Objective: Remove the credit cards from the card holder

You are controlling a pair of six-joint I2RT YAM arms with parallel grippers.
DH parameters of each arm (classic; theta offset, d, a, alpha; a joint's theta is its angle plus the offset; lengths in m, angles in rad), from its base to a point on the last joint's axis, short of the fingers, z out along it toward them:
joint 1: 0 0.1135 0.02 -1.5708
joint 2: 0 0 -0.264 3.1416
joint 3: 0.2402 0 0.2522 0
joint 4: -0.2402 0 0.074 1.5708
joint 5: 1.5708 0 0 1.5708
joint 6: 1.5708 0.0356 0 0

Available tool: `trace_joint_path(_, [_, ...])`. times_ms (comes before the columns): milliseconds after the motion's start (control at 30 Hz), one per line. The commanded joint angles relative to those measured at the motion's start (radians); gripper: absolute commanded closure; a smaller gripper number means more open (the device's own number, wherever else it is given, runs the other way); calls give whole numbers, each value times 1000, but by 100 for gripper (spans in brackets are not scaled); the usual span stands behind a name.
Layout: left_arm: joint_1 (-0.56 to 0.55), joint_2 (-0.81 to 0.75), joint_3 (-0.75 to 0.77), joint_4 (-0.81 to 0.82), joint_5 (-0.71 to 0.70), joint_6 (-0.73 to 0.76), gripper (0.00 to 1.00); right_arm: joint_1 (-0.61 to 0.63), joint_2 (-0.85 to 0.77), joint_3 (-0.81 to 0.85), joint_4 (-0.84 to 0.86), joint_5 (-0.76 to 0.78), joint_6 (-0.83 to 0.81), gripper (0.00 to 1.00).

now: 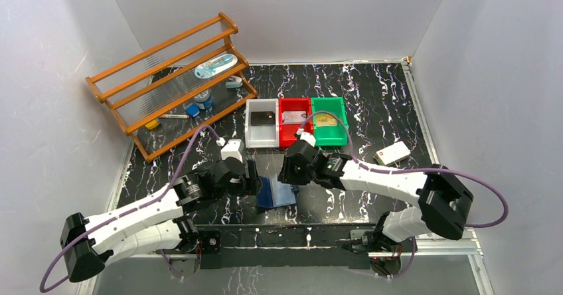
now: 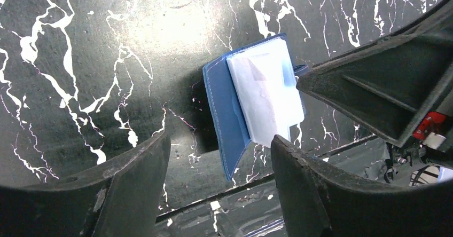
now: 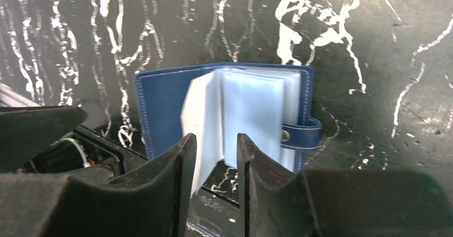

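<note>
Card holder lay open on the black marbled table near its front edge, navy cover down, pale blue clear pocket leaves fanned partly upright, and a snap strap sticking out on one side. Three credit cards sat apart from it in the bins behind: a black card in the white bin, a silvery card in the red bin, and a gold card in the green bin.

The card holder lies near the front edge of the surface. The left tool and right tool block its sides. Three bins stand close behind. The rack fills the far left corner. Bare surface lies behind the bins.
</note>
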Motion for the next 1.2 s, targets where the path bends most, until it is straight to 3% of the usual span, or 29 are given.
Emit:
trace_joint_path(0, [-3,41,29,18,21,31,32,-21,-12,-58,22,-15,51,54])
trace_joint_path(233, [-3,125,-1,45,88,37,38,-23,42,-38,-26,-18,50,48])
trace_joint_path(800, [-3,158,-90,82,129,38,94,-23,91,-31,43,-125,39,52])
trace_joint_path(1167, [-3,163,-100,101,121,36,100,-23,81,3,62,-181,13,54])
